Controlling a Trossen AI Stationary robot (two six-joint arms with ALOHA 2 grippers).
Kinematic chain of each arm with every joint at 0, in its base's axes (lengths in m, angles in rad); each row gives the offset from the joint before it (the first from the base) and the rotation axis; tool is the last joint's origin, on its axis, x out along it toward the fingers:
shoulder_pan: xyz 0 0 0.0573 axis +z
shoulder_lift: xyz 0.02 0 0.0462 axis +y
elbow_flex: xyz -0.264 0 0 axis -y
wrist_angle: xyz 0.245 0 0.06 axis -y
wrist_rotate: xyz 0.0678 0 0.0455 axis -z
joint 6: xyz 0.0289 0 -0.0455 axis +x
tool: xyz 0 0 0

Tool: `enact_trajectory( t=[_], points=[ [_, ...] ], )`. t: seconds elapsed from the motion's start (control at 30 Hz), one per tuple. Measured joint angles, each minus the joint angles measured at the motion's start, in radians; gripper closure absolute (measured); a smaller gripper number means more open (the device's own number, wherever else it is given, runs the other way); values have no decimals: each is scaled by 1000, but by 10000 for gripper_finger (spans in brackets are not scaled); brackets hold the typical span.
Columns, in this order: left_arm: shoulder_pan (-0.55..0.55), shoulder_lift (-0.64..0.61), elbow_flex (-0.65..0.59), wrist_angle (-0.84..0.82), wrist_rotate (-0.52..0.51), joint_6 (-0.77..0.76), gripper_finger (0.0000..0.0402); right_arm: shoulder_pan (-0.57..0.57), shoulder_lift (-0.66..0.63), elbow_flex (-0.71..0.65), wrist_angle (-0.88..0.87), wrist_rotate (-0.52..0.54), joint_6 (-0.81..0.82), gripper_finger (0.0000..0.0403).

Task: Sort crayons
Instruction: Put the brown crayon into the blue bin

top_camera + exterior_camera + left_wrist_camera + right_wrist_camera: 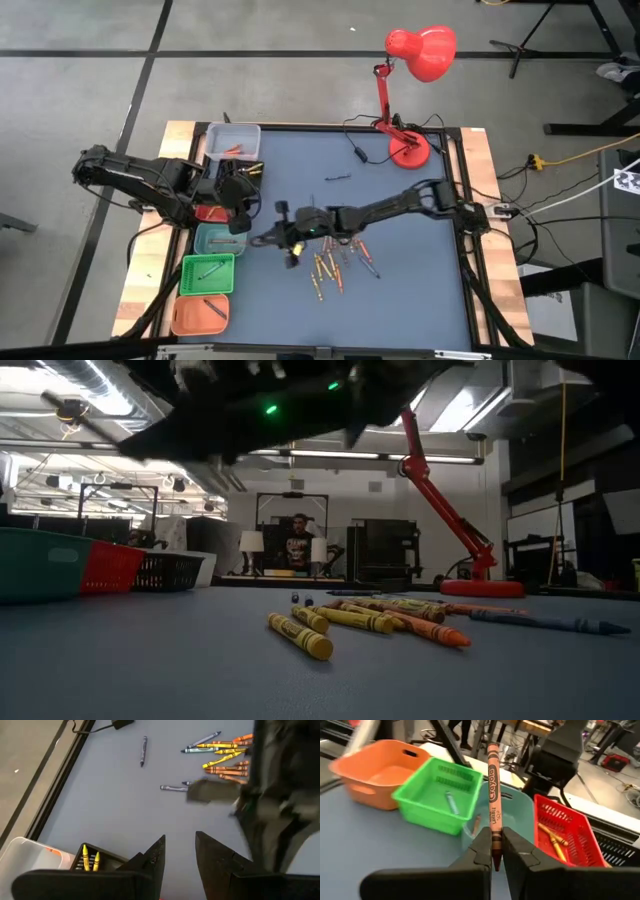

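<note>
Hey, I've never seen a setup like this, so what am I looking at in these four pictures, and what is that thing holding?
Two dark robot arms work at a blue-grey table. One camera looks straight down, one sits at tabletop height, and one rides on each wrist.

Loose crayons lie in the middle of the table. Along its left edge stand small bins, among them a green bin, an orange bin and a red bin.

The right gripper pinches a brown crayon upright, facing the bins. The left gripper hangs open and empty over the bins on the table's left side. A red desk lamp stands at the back.
</note>
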Motion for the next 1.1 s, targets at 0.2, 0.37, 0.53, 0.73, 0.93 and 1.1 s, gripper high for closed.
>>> enact_trajectory(
  t=[0.2, 0.37, 0.53, 0.73, 0.93, 1.1],
  points=[
    [0, 0, 0, -4, -1, 1, 311, -37, 132, 158, -24, 0, 1, 377],
    [0, 0, 0, -9, -37, 3, 311, -51, 192, 226, -13, -1, 1, 377],
    [0, 0, 0, -9, -68, 3, 311, -56, 245, 259, 47, -9, 2, 377],
    [0, 0, 0, -11, -72, 3, 311, -55, 287, 277, 47, -9, 2, 377],
    [0, 0, 0, -11, -73, 3, 311, -55, 297, 277, 47, -9, 2, 377],
    [0, 0, 0, -11, -73, 3, 311, -55, 297, 277, 43, -9, 2, 377]
  ],
)
